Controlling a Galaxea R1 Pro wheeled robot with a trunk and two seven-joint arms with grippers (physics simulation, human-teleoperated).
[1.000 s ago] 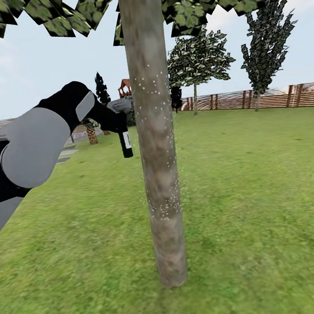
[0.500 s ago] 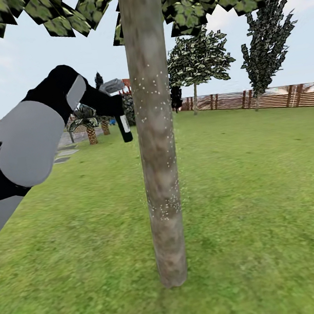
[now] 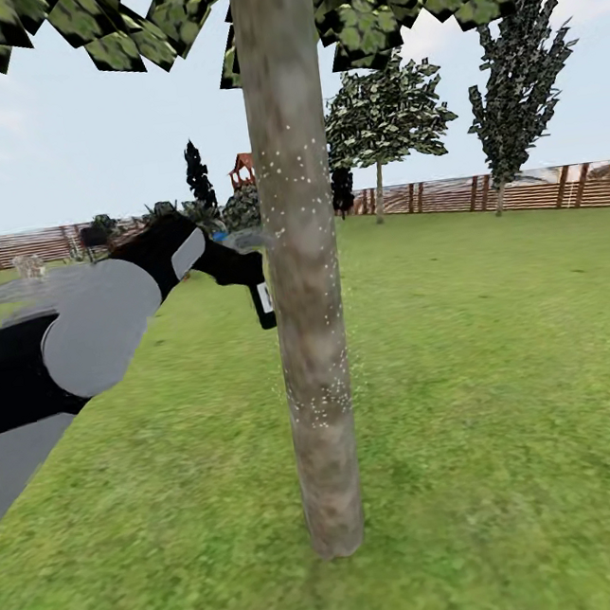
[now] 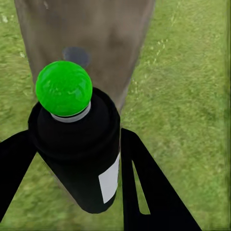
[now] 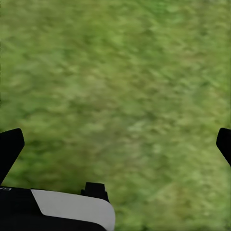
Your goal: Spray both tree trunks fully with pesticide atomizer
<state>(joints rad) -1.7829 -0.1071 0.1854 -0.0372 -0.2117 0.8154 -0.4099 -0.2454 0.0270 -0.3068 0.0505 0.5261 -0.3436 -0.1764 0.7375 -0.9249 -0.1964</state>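
Observation:
A grey-brown tree trunk [image 3: 303, 276] rises through the middle of the head view, with white pesticide specks [image 3: 287, 172] high on it and more lower down [image 3: 322, 406]. My left gripper [image 3: 246, 269] is shut on the pesticide atomizer [image 3: 264, 302], a small black bottle with a white label, right against the trunk's left edge. In the left wrist view the atomizer [image 4: 79, 154] shows a round green tip between the black fingers [image 4: 144, 183], pointing at the trunk [image 4: 96, 38]. A second tree [image 3: 381, 186] stands far back. My right gripper [image 5: 115, 147] hangs open over grass.
Green lawn [image 3: 503, 366] spreads all around. A wooden slat fence [image 3: 520, 191] runs along the back, with a dark conifer [image 3: 516, 79] before it. A playset roof [image 3: 243, 169] and low plants [image 3: 236, 208] lie behind the trunk. A paved patch [image 3: 16, 283] is far left.
My left arm has dropped and swung right, bringing the atomizer from beside the trunk at shoulder height down against its left edge. The view has not shifted.

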